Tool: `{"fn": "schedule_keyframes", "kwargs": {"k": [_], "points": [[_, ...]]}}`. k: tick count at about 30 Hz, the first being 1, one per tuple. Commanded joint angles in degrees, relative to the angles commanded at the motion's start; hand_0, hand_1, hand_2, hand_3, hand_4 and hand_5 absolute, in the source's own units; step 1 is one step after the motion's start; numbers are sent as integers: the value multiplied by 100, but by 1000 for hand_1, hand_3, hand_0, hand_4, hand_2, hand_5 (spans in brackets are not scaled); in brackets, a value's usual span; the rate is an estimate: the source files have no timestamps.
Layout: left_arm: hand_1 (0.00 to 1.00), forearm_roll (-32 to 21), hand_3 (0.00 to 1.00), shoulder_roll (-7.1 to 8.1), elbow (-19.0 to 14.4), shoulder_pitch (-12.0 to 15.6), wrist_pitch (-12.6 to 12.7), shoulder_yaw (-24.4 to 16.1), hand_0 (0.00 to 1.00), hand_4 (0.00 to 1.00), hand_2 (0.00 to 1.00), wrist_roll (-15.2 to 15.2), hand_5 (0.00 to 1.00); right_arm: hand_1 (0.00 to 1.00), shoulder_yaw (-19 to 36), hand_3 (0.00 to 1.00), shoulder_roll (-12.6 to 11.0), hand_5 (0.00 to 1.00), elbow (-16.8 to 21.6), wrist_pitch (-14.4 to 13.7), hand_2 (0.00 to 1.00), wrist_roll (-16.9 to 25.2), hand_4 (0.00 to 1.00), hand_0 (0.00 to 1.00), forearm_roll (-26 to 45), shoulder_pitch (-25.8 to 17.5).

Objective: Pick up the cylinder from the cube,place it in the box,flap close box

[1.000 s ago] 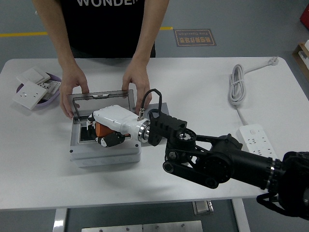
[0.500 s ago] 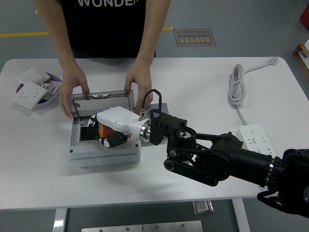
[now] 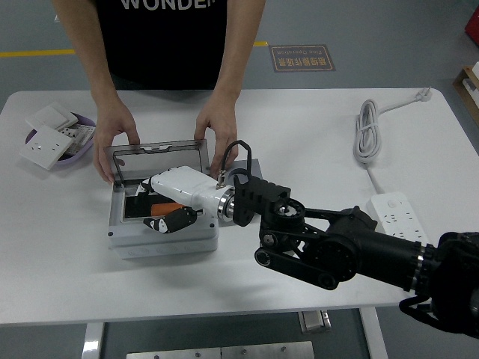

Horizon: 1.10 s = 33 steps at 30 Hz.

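A grey box (image 3: 161,238) stands at the table's left middle, its clear lid (image 3: 157,152) raised at the back. A person holds the lid open with one hand (image 3: 114,142) at its left end and the other hand (image 3: 217,131) at its right end. My right hand (image 3: 171,217), white with black fingers, reaches into the box from the right. Its fingers are open around the orange cylinder (image 3: 168,207), which sits low inside the box and is mostly hidden by the palm. A grey block (image 3: 251,166) shows behind my wrist.
A purple bowl (image 3: 84,120) with white switch plates (image 3: 46,142) stands at the far left. A coiled white cable (image 3: 367,134) and a white power strip (image 3: 397,217) lie on the right. My black right arm (image 3: 337,250) spans the table's front right.
My right hand has moved slightly down inside the box and let go of the orange cylinder. The person's hands have stayed on the lid.
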Motion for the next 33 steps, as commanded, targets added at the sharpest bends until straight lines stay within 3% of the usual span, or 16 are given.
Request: {"fn": "schedule_keyframes", "kwargs": {"k": [4, 9, 15, 22, 29, 33], "points": [[852, -9, 951, -14, 0, 2, 1, 7, 923, 2, 854, -4, 2, 738, 132, 725, 0, 315, 235, -2, 749, 18, 669, 832, 305, -60], [852, -18, 951, -38, 0, 23, 4, 10, 923, 2, 854, -5, 2, 736, 572, 734, -10, 313, 845, 56, 750, -7, 692, 835, 969, -68], [852, 3, 951, -41, 0, 26, 0, 2, 923, 2, 854, -7, 2, 733, 1136, 729, -289, 313, 1378, 82, 744, -31, 684, 833, 1685, 226], [852, 27, 951, -25, 0, 4, -4, -5, 923, 2, 854, -8, 2, 725, 1111, 725, -399, 322, 705, 89, 737, 175, 691, 825, 2274, 531], [852, 22, 951, -29, 0, -12, -9, 19, 923, 2, 854, -4, 2, 717, 775, 722, -357, 327, -131, 39, 731, 415, 689, 817, 2526, 626], [852, 39, 951, -24, 0, -26, -11, 13, 923, 2, 854, -6, 2, 717, 707, 721, -349, 327, -400, 5, 730, 518, 686, 812, 2591, 679]]}}
